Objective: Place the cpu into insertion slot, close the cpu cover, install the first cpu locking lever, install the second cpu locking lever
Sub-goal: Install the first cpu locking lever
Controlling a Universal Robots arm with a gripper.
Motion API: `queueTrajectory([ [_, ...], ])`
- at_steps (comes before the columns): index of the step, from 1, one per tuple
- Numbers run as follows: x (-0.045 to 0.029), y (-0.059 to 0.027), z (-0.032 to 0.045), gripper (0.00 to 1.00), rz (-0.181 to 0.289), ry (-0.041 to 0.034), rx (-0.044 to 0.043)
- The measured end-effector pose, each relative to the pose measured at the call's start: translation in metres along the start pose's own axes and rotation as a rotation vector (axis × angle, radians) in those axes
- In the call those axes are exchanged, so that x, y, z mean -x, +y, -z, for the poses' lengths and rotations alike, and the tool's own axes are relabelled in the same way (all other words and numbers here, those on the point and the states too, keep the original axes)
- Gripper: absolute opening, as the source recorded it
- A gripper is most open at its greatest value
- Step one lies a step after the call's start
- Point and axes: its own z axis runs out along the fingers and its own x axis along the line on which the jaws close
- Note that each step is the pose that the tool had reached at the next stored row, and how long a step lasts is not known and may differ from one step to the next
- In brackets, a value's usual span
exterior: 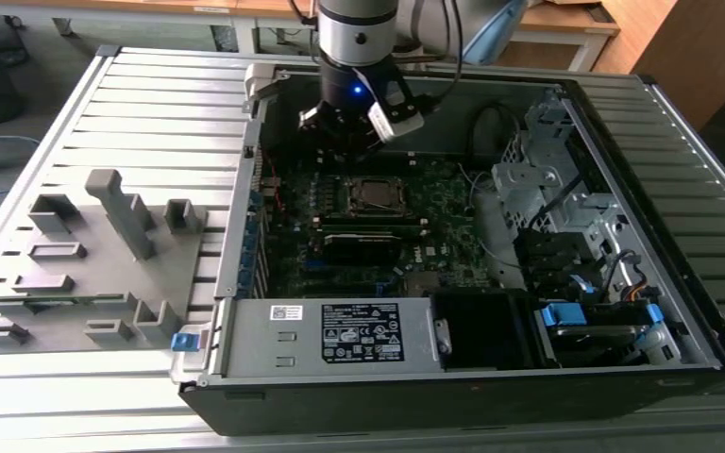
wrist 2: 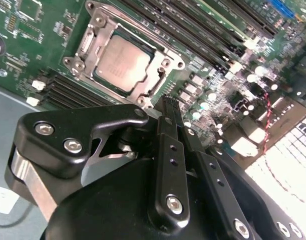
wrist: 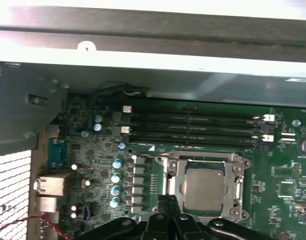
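While the cpu (wrist 2: 123,62) sits flat in the insertion slot (wrist 2: 108,86), metal top upward, the cpu cover (wrist 2: 165,64) lies down around it and frames it in its window. Whether either locking lever is latched cannot be made out. Being square, the chip has no long axis; its edges run parallel to the memory slots (wrist 2: 193,32) just beside it. On the side away from those slots, the gripper (wrist 2: 168,102) hangs with fingers pressed together, empty.

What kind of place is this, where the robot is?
Probably a robotics lab or workshop: a robot arm hangs over an open computer case on a slatted metal table, with wooden desks behind.
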Motion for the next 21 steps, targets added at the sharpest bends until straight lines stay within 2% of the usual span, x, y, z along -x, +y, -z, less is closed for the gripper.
queueTrajectory([
  [5,-0.0083,0.0003,-0.0001,0.11,0.0,-0.0001,0.0],
  [16,-0.0097,0.0005,0.0035,0.11,0.0,-0.0006,0.0002],
  [21,-0.0172,0.0007,0.0033,0.11,0.0,-0.0034,0.0],
])
